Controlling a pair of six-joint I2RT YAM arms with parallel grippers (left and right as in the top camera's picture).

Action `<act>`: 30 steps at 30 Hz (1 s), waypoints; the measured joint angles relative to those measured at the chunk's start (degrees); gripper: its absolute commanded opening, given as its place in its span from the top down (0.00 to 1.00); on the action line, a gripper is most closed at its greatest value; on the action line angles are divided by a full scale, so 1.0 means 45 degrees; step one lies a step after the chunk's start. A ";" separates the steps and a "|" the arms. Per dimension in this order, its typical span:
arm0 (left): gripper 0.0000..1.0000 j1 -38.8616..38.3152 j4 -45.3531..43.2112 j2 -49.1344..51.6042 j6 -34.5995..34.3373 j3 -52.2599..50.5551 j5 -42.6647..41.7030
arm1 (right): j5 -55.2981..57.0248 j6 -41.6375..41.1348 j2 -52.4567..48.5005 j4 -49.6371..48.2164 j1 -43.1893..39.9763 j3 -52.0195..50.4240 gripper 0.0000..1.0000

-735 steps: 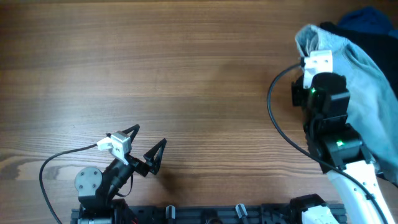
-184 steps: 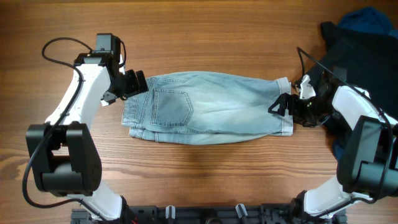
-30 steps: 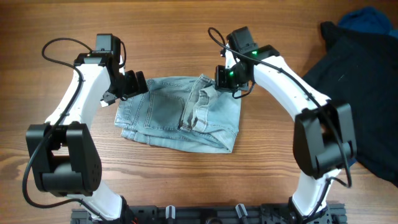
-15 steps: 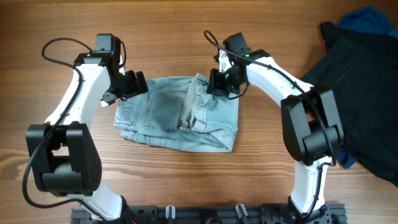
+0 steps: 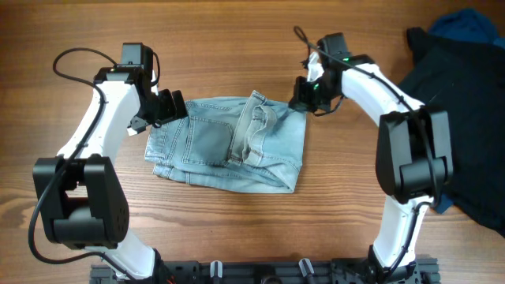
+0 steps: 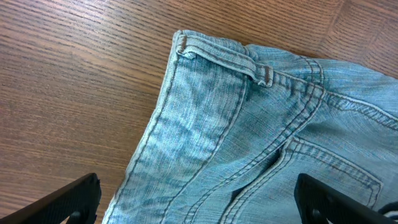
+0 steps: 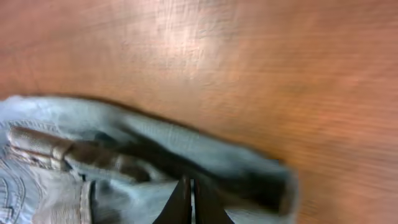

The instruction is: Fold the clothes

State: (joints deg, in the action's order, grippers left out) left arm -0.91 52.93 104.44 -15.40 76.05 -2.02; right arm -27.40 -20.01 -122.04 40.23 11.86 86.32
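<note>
Left gripper (image 5: pixel 167 106) is hovering, fingers apart, at denim garment (image 5: pixel 225 146) waistband; right gripper (image 5: pixel 304 92) is hanging pinched together, empty. Square edges before creasing.

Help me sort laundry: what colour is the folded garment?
Denim garment: faded light blue, clearest overhead.

Counts, overhead view:
- brown wood-grain table (image 5: pixel 237 39): one.
- light-blue faded denim garment (image 5: pixel 225 146) with stitched patch pockets: one.
- black cloth garment (image 5: pixel 469 110), right edge: one.
- dark-blue bunched cloth (image 5: pixel 467 22), far right corner: one.
- white-and-black robot arms: two, the left arm (image 5: pixel 99 118) and the right arm (image 5: pixel 377 79).
- two-finger grippers: two, the left gripper (image 5: pixel 168 106) and the right gripper (image 5: pixel 303 94).
</note>
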 measured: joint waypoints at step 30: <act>0.00 0.0000 0.0049 -0.0005 0.0000 0.0000 0.0000 | -0.0505 0.0461 0.1836 0.5105 0.1511 -0.1734 0.96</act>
State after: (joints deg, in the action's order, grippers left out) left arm -0.91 53.15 104.42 -15.40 76.05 -2.02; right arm -29.67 -17.93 -113.78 63.20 18.65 78.52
